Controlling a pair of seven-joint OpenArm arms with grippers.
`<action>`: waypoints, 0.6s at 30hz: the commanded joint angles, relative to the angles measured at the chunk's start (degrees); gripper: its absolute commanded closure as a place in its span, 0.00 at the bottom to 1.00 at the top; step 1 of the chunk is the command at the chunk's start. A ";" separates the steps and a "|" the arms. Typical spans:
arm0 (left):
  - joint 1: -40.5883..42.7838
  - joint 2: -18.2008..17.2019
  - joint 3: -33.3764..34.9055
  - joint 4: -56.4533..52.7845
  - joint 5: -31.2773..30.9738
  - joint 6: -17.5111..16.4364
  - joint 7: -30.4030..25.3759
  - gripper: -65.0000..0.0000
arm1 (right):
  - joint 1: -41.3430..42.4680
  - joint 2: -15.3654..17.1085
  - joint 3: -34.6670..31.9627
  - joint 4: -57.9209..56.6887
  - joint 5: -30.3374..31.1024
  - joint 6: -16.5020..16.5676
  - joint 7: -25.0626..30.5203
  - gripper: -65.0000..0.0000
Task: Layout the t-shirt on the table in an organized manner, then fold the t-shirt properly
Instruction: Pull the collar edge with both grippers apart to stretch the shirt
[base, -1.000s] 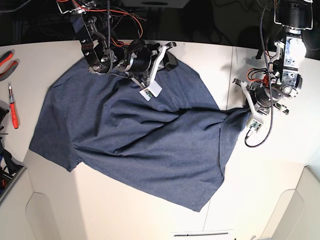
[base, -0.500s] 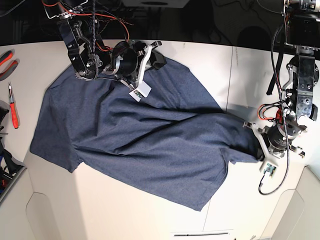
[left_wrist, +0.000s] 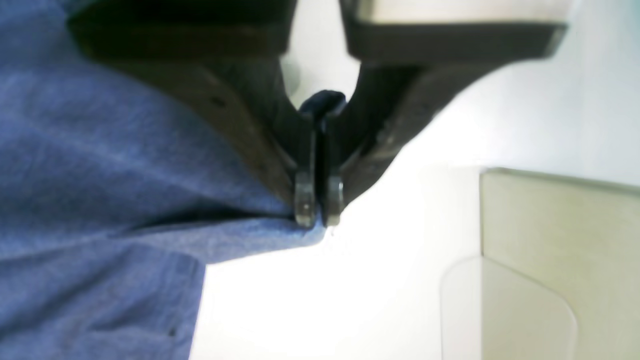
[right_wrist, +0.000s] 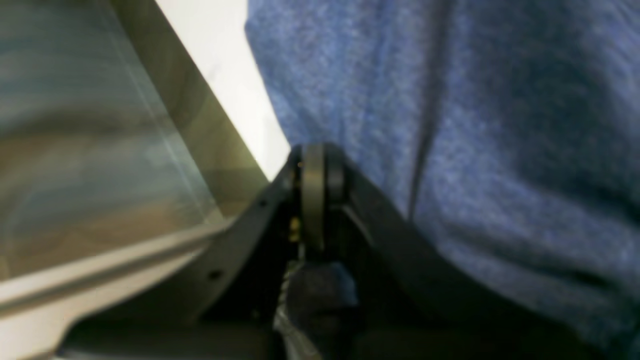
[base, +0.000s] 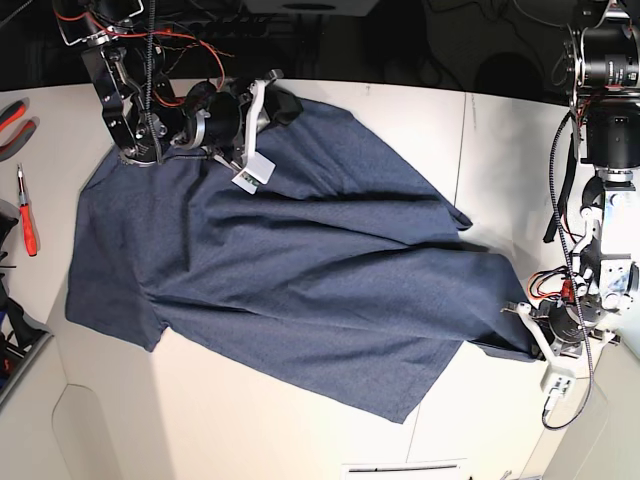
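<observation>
t-shirt (base: 300, 270) stretched — both hands pinching

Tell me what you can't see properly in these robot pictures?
- Right gripper tips: in the base view, the arm's body covers them.
- T-shirt lettering: none shows in any view; only plain fabric faces up.
- Fabric in the left gripper: the left wrist view shows a pinched edge, but blur hides which part of the shirt it is.
- Red-handled tools: partly cut by the base view's left edge.
</observation>
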 joint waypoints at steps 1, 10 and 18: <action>-2.14 -0.81 -0.42 -0.79 -0.04 0.66 -1.90 1.00 | -0.52 2.32 0.13 -0.74 -8.55 -1.97 -7.15 1.00; -5.20 -2.01 -0.42 -8.98 0.74 1.57 -5.01 1.00 | -0.52 5.84 0.13 -0.68 2.21 -0.15 -13.75 1.00; -5.05 -5.79 -0.44 -8.98 3.78 5.49 -1.27 1.00 | -0.55 6.56 0.20 1.68 12.13 0.55 -18.53 1.00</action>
